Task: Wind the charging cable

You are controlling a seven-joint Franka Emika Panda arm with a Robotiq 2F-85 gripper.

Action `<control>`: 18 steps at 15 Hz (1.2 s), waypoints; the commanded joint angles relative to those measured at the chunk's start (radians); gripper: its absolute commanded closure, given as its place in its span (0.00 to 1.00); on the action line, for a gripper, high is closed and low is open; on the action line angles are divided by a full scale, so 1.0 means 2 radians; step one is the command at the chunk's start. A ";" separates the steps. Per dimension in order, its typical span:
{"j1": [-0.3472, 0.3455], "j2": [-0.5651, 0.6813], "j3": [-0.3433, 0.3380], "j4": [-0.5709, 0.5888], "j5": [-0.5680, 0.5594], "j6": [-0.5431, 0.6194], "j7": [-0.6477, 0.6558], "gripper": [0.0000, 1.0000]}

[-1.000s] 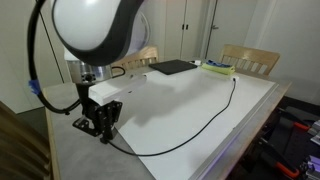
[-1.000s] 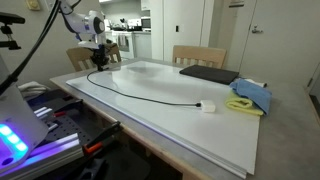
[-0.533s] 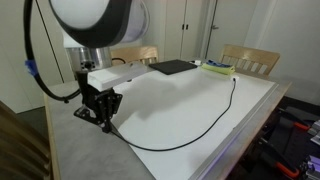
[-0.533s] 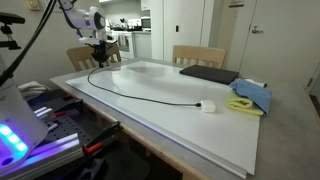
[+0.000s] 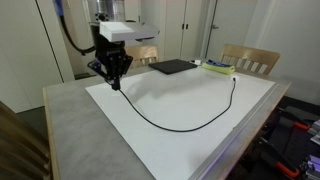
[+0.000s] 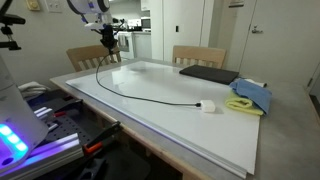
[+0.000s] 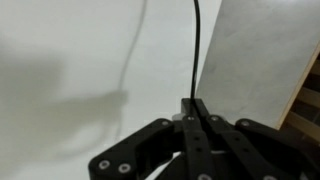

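Observation:
The charging cable point(image 5: 180, 126) is a thin black cord lying in a long curve on the white table top point(image 5: 240, 130). Its plug end lies near the back right point(image 5: 235, 80) and shows as a small white plug point(image 6: 208, 106) in an exterior view. My gripper point(image 5: 115, 84) is shut on the cable's other end and holds it lifted above the table's back left part; it also shows in an exterior view point(image 6: 108, 46). In the wrist view the closed jaws point(image 7: 196, 106) pinch the cord point(image 7: 195, 50), which hangs down to the table.
A flat black pad point(image 5: 172, 67) lies at the back of the table. A blue and yellow cloth point(image 6: 248, 96) lies near the plug. Wooden chairs point(image 5: 250, 58) stand behind the table. A grey border point(image 5: 80, 130) surrounds the white top.
My gripper has risen and moved toward the back of the table with the cable end in it. The cord's near part has lifted off the table and its curve has shifted.

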 commanded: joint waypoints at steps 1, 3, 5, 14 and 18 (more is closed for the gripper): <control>-0.005 -0.012 -0.001 -0.011 -0.010 -0.002 0.011 0.96; -0.006 -0.029 -0.003 -0.027 -0.013 -0.002 0.018 0.96; -0.005 -0.032 -0.003 -0.032 -0.013 0.000 0.020 0.96; 0.011 -0.030 -0.045 -0.030 -0.076 -0.026 0.186 0.99; -0.005 -0.025 -0.051 -0.023 -0.068 -0.070 0.267 0.99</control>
